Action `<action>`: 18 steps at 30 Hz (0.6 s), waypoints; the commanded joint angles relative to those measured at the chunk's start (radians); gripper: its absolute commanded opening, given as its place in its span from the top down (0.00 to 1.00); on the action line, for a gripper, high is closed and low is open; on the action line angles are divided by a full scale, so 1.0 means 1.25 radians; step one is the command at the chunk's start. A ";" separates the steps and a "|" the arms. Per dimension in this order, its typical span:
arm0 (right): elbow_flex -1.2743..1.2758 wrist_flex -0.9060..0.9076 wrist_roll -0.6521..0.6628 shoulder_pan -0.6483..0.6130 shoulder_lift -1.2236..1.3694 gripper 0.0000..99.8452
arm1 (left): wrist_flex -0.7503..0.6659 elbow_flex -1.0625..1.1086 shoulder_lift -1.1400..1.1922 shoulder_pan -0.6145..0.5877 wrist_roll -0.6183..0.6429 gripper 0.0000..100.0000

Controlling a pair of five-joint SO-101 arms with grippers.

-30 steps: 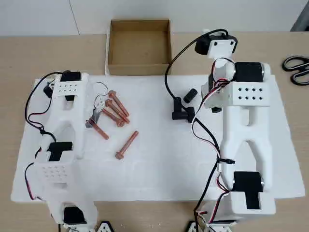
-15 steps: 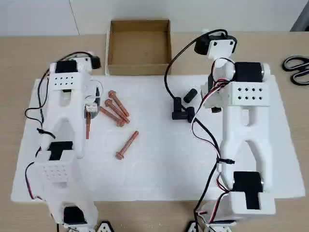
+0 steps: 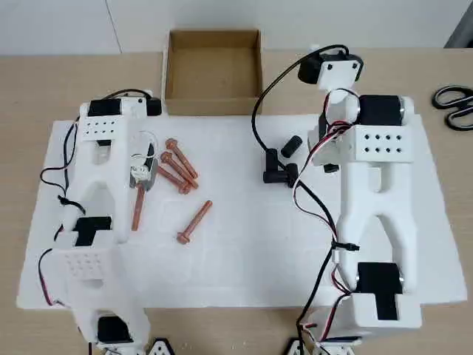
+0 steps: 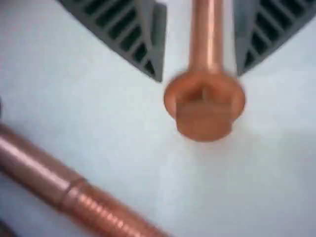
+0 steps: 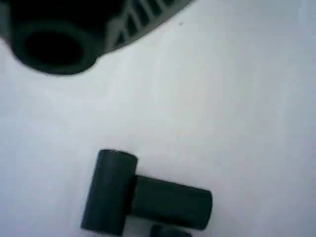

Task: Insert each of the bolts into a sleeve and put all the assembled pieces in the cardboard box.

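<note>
My left gripper (image 3: pixel 140 176) (image 4: pixel 200 66) is open around the shaft of a copper bolt (image 3: pixel 137 208) (image 4: pixel 204 106), which lies on the white foam sheet (image 3: pixel 244 251) at its left side. Beside it lie several more bolts (image 3: pixel 177 166), one apart (image 3: pixel 194 222); one of them passes close to the first one (image 4: pixel 74 195). My right gripper (image 3: pixel 305 146) (image 5: pixel 96 42) is at the sheet's back right, shut on a black sleeve (image 3: pixel 292 146) (image 5: pixel 52 44). Two more sleeves (image 3: pixel 277 174) (image 5: pixel 143 197) lie joined in an L below it. The open cardboard box (image 3: pixel 213 100) stands behind the sheet.
Black cables (image 3: pixel 259 111) run from the right arm over the foam near the sleeves. Scissors (image 3: pixel 454 103) lie on the wooden table at the far right. The foam's middle and front are bare.
The left gripper has turned the bolt from slanted to nearly straight toward the front. The right arm has not moved.
</note>
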 commanded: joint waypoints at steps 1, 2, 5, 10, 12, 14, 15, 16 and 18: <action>-0.005 -0.004 -0.001 0.001 -0.004 0.99 | -0.034 0.014 -0.006 -0.001 -0.001 0.91; -0.005 -0.004 -0.001 0.002 -0.004 0.99 | -0.049 0.029 -0.009 0.000 -0.001 0.91; -0.005 -0.004 -0.001 0.002 -0.004 0.99 | -0.075 0.071 -0.007 0.000 -0.001 0.91; -0.005 -0.007 -0.001 0.002 -0.004 0.99 | -0.099 0.126 -0.014 -0.002 -0.001 0.91; -0.005 -0.007 -0.001 0.002 -0.004 0.99 | -0.104 0.131 -0.010 -0.002 -0.001 0.91; -0.005 -0.007 -0.001 0.002 -0.004 0.99 | -0.108 0.142 -0.009 -0.001 -0.001 0.91; -0.005 -0.007 -0.001 0.002 -0.004 0.99 | -0.108 0.149 -0.011 -0.001 -0.001 0.91; -0.005 -0.007 -0.001 0.002 -0.004 0.99 | -0.108 0.157 -0.012 -0.001 -0.001 0.91; -0.005 -0.007 -0.001 0.002 -0.004 0.99 | -0.108 0.164 -0.012 -0.001 -0.001 0.91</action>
